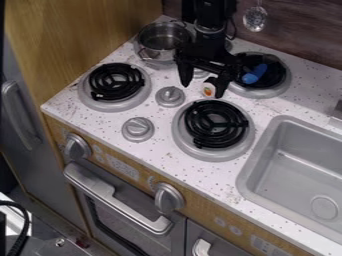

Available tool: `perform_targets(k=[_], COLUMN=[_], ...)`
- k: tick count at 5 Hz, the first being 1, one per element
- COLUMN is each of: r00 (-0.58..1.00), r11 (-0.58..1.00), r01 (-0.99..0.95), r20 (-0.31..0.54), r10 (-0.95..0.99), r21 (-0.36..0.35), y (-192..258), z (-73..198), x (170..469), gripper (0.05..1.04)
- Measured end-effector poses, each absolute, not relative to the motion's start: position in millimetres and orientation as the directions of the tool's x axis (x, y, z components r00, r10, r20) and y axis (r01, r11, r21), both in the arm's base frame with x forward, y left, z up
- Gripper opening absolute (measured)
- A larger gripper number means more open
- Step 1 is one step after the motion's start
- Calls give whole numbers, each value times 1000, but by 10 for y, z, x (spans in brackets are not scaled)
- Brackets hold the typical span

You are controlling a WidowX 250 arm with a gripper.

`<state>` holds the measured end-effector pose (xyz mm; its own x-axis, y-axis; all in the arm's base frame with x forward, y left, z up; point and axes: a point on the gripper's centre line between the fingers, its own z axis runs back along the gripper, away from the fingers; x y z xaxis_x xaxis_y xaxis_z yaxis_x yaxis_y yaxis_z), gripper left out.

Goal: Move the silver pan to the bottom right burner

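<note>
Back left of the stove top (100, 119): silver pan (159, 54), upright, apart from the bottom right burner (215, 131), which is its goal. Black gripper (204, 82) hangs to the pan's right, over the middle rear of the stove; fingers spread, nothing held between them. Small white-and-orange thing (209, 90) close by one fingertip; contact, cannot tell. Blue thing (254, 73) at the back right burner (267, 92).

Step in hand, my reading: the approach, grasp to come. Next move calls for a shift toward the pan, then lowering with one finger inside the rim and one outside, and closing. After that, lift high enough to clear the centre knob (170, 96) and carry forward and right. Risks: a shallow pinch slipping off the thin wall, or a low sweep nudging the small thing.
</note>
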<state>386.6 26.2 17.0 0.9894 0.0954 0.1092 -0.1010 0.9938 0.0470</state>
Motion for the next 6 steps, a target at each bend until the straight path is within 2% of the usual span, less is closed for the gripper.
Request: perform_targets(k=[1,2,3,5,6], r00=[993,992,984,950,926], r11=[994,993,989,982,975], r01=[-100,-109,-133,-159,-183], r20=[62,73,126,288,354], r10=[97,105,125,123,128], r21=[50,52,59,103,127], y=[265,381,647,1120,1353], z=[-2,2,79,251,221], x=[3810,3995,4217,4645,4764], gripper=[999,999,999,999,999])
